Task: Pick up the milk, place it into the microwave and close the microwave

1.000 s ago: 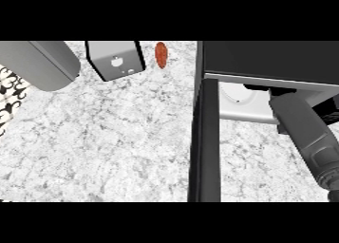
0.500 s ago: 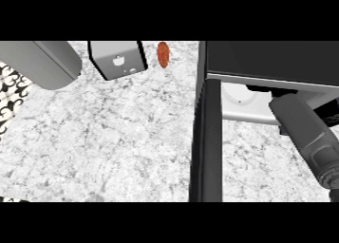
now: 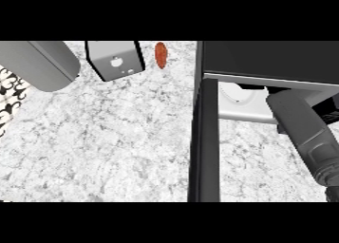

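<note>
The right forearm [image 3: 305,137] has pushed a touch deeper into the microwave [image 3: 270,57]; its hand is hidden inside, so I cannot tell its grip. The milk is out of sight, presumably in there. The open door [image 3: 203,142] stands just left of the arm, nearest it.

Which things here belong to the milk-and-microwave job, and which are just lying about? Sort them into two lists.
For the job:
- microwave
- its open door
- right forearm, going into the microwave
(The milk cannot be seen.)

Lying about:
- grey box
- reddish-orange thing
- big grey rounded shape
</note>
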